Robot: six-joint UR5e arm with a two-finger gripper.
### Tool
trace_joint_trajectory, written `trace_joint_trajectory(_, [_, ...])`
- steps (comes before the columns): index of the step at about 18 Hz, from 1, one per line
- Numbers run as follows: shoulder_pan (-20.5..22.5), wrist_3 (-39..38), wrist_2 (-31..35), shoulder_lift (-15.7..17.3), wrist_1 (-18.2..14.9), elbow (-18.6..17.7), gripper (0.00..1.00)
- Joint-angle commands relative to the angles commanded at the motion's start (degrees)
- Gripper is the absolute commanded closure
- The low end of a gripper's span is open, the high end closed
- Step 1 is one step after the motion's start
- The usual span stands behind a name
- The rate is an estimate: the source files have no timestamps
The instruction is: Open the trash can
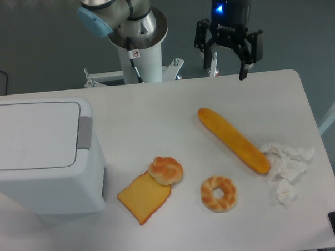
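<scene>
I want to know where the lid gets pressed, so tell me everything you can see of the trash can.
The trash can is a large white boxy bin, plastic by its look, with rounded corners, upright at the table's left edge. Its flat rectangular lid lies shut, and a grey push tab sits on the lid's right side. Nothing touches it apart from the table. The toast slice lies just to its right, apart from it. The gripper is open, far off.
</scene>
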Motion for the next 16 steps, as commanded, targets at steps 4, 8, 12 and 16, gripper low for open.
trace_joint_trajectory(4, [-0.17, -0.9, -0.26, 0.09, 0.0, 0.0, 0.0])
trace_joint_trajectory(8, [-1.49, -5.62, -0.35, 0.09, 0.26, 0.26, 0.0])
trace_joint_trajectory(12, [-2.99, -9.33, -0.35, -0.44, 0.79, 1.23, 0.0])
trace_joint_trajectory(16, [-3.43, -9.34, -1.22, -0.61, 1.14, 1.23, 0.0])
